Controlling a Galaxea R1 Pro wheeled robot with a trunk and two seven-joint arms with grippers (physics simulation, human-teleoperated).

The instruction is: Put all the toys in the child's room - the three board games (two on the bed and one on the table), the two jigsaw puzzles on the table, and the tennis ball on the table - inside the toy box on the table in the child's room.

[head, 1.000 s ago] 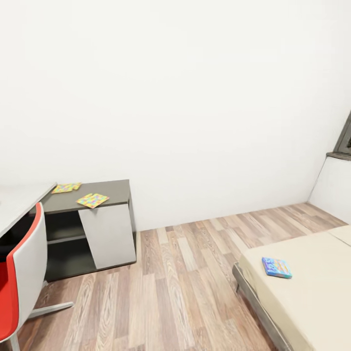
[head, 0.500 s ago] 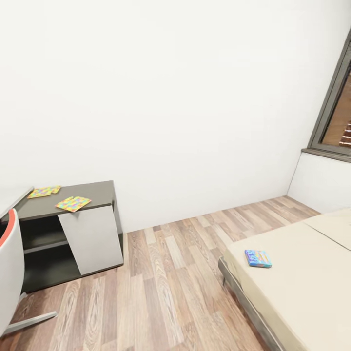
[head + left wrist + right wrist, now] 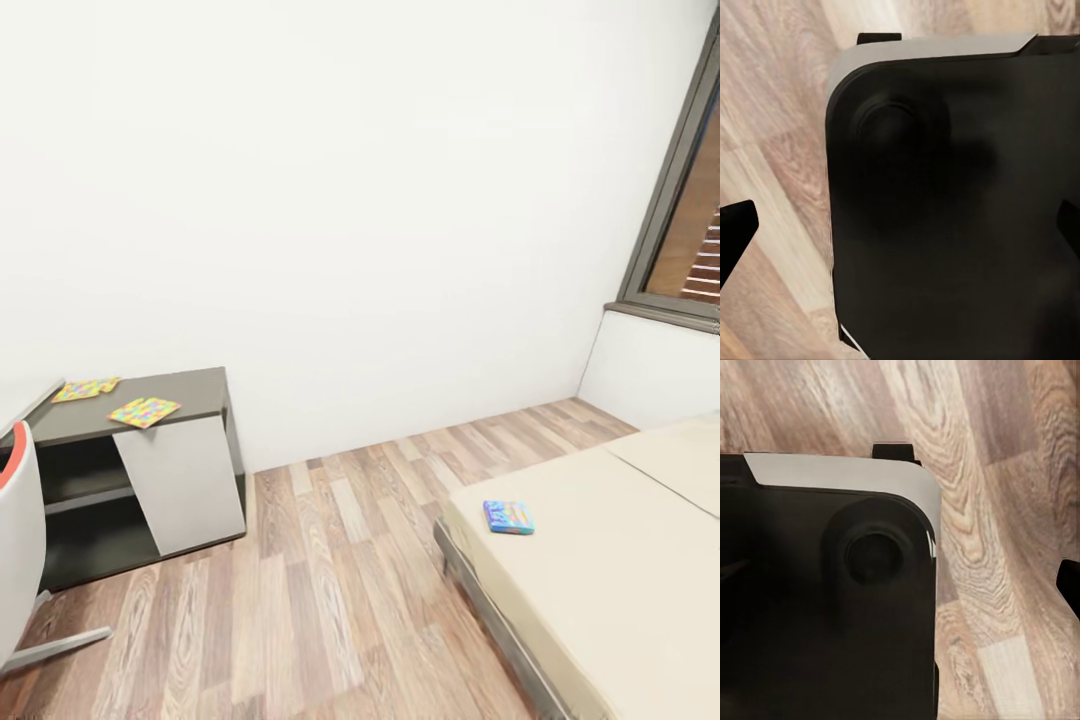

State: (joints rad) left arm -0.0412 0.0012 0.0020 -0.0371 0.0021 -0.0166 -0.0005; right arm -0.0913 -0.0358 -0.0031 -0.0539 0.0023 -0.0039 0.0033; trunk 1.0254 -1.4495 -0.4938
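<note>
Transit phase, robot turning toward the bed. In the left wrist view, the left gripper shows only dark fingertips at the frame's two edges, set wide apart with nothing between them: spread and empty. In the right wrist view, the right gripper shows one dark fingertip at an edge; whether its jaws are apart cannot be told. Directly beyond both grippers lies the robot's black, grey-rimmed base over the wood-plank floor.

Farther out (head view), the small blue board game lies flat on the beige bed, near its front corner, well apart from either gripper. The two jigsaw puzzles rest on the dark-grey lower section of the table, one overhanging its front edge. A white-backed chair stands beside it; a window frame rises past the bed.

Over the last second the whole scene has slid leftward in the head view: the camera has swung, the things have not moved. The blue game now sits nearer centre, suggesting it is the next pickup.
</note>
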